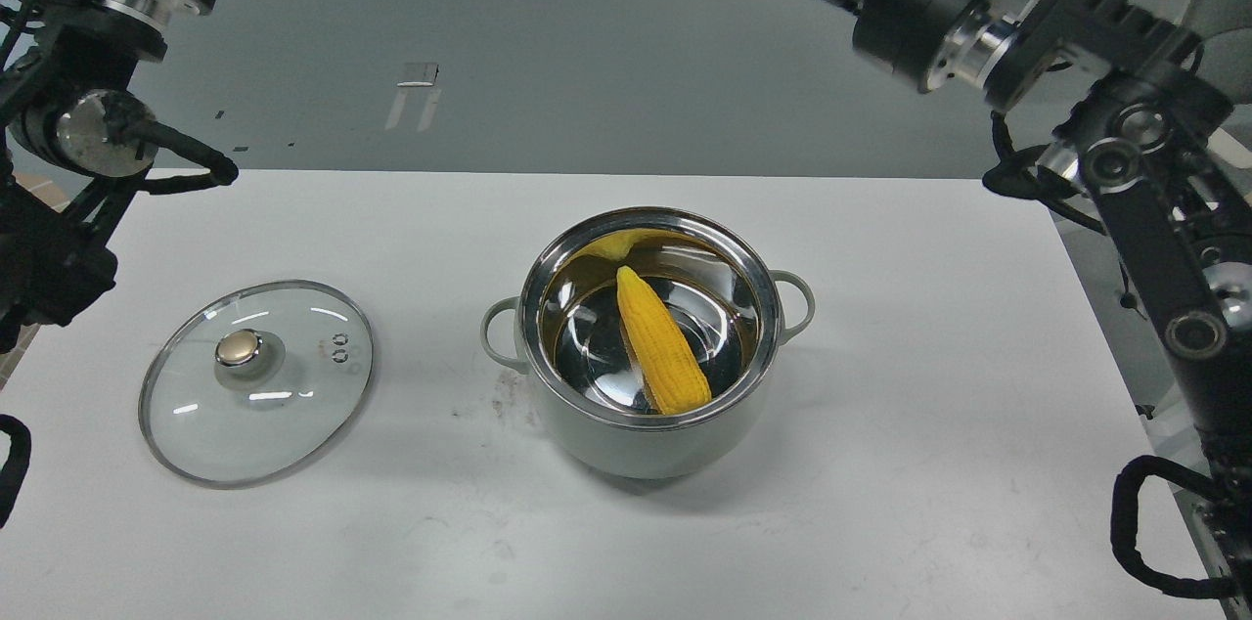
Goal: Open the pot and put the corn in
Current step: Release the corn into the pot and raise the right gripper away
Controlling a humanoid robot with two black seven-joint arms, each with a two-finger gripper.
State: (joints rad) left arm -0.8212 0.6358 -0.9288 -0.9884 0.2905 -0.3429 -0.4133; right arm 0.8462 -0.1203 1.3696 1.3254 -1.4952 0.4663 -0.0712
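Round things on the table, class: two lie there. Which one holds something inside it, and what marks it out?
The pot, right of the glass lid: it stands open with the corn leaning inside, while the lid lies flat and bare.

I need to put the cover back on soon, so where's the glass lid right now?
In the head view, the glass lid lies flat on the white table, knob up, left of the pot that holds the corn, clear of it.

A white table [880, 503] carries the pot [646, 439] near its middle; the glass lid [256, 381] lies flat left of the pot, well apart
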